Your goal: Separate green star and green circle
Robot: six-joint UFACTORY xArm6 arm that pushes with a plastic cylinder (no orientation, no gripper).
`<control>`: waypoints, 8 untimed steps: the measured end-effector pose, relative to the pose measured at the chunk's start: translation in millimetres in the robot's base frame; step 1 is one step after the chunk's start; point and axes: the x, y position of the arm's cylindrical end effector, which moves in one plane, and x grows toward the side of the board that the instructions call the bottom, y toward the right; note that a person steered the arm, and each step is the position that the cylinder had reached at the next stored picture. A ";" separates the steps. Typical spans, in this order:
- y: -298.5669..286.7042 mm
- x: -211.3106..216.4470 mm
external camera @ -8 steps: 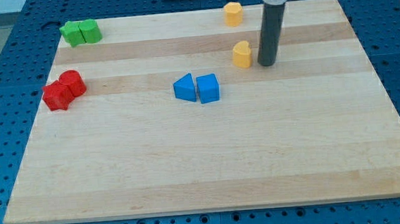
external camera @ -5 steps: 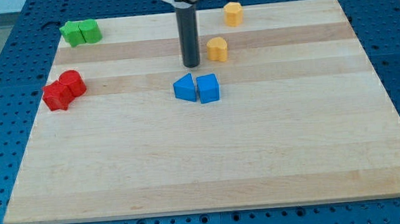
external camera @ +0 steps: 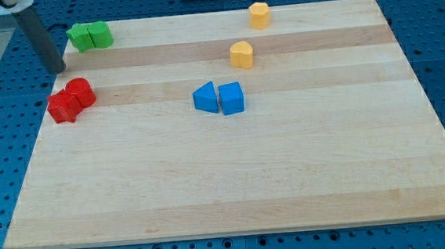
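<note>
Green pair not yet separated

My tip (external camera: 57,69) is carrying nothing, moving at the board's left edge, while the green star (external camera: 81,37) and green circle (external camera: 100,34) are touching at the top-left corner.

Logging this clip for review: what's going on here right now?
A rod arm is working a wooden board of coloured blocks. My tip is moving at the view's left edge, below-left of the green star and green circle, which touch near the top-left corner, not yet separated. It touches neither.
</note>
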 end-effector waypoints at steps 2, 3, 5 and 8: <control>-2.4 -4.9; -1.8 -24.2; -2.4 -35.8; -2.2 -85.8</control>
